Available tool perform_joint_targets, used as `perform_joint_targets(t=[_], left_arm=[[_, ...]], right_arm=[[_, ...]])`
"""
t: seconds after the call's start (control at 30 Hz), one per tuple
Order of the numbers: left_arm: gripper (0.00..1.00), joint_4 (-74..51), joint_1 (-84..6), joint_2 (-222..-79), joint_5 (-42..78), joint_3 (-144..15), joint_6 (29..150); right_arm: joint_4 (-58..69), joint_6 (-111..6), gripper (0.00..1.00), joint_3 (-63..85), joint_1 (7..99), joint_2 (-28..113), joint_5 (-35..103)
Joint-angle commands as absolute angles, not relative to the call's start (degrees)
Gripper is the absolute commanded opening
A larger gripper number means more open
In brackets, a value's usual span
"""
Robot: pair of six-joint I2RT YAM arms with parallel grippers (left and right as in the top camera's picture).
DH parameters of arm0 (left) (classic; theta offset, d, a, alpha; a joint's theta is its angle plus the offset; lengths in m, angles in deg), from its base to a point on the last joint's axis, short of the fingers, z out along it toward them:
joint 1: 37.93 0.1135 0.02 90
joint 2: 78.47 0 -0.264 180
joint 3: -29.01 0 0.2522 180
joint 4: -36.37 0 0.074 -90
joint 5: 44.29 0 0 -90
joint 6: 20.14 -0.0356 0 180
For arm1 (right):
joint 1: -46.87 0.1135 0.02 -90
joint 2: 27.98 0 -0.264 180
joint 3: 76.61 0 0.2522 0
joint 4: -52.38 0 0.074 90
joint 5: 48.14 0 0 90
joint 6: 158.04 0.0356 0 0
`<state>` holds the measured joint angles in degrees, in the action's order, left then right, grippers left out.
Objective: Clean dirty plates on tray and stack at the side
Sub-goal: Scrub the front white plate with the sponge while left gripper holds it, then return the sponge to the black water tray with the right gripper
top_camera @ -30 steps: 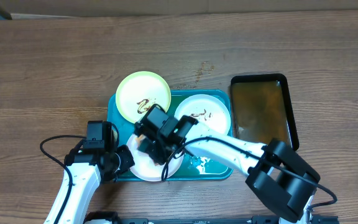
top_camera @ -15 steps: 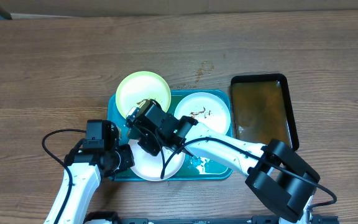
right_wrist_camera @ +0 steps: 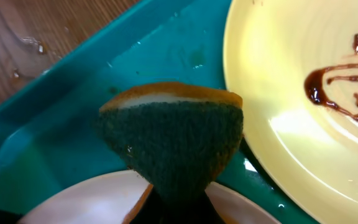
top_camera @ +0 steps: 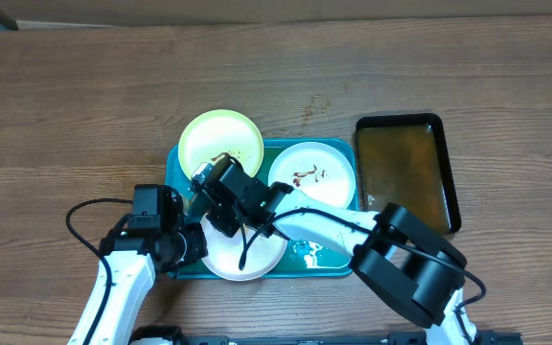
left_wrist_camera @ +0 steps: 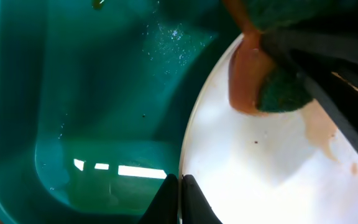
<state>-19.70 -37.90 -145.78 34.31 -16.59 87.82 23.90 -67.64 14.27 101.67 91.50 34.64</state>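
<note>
The teal tray [top_camera: 178,168] holds three plates. The lime-green plate [top_camera: 220,142], smeared with brown sauce [right_wrist_camera: 344,87], sits at its back left. A sauced white plate [top_camera: 316,175] sits at the back right. A near white plate [top_camera: 257,261] lies at the front. My left gripper [top_camera: 195,245] is shut on that plate's left rim [left_wrist_camera: 188,155]. My right gripper [top_camera: 209,196] is shut on an orange-and-green sponge [right_wrist_camera: 173,134], held over the near plate's back edge [left_wrist_camera: 253,81].
A black tray of brownish water [top_camera: 406,168] stands right of the teal tray. Small brown spatters [top_camera: 312,105] mark the wooden table behind the trays. The teal tray's floor is wet [left_wrist_camera: 166,43].
My right gripper has moved the sponge back and to the left across the near white plate, toward the lime-green plate. The left gripper has stayed on the plate's rim.
</note>
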Motion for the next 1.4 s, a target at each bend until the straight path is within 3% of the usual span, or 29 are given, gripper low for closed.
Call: perform_joint_targets(t=[0.0, 0.73, 0.8, 0.87, 0.97, 1.1, 1.37], left_arm=[[0.04, -19.98, -37.96, -145.97, 32.59, -16.00, 86.57], [0.04, -20.37, -37.96, -145.97, 35.54, -16.00, 86.79], [0.13, -20.35, -37.96, -145.97, 35.14, -16.00, 86.77], [0.30, -19.96, -37.96, -145.97, 34.58, -16.00, 86.77], [0.46, -18.73, -37.96, -145.97, 32.46, -16.00, 86.74], [0.56, -16.94, -37.96, -145.97, 30.62, -16.02, 86.77], [0.58, -17.29, -37.96, -145.97, 31.21, -16.00, 86.77]], right_arm=[[22.21, -66.90, 0.04, 14.10, 100.87, 92.52, 38.81], [4.95, -64.69, 0.04, 14.12, 100.36, 82.56, 53.72], [3.55, -63.71, 0.04, 14.12, 100.36, 81.25, 54.92], [2.61, -63.64, 0.04, 14.12, 100.25, 79.50, 54.92], [1.32, -63.25, 0.04, 14.12, 99.80, 76.39, 54.88], [-3.08, -61.76, 0.04, 14.12, 98.18, 72.66, 54.88], [-16.98, -52.60, 0.04, 14.12, 88.80, 70.38, 52.87]])
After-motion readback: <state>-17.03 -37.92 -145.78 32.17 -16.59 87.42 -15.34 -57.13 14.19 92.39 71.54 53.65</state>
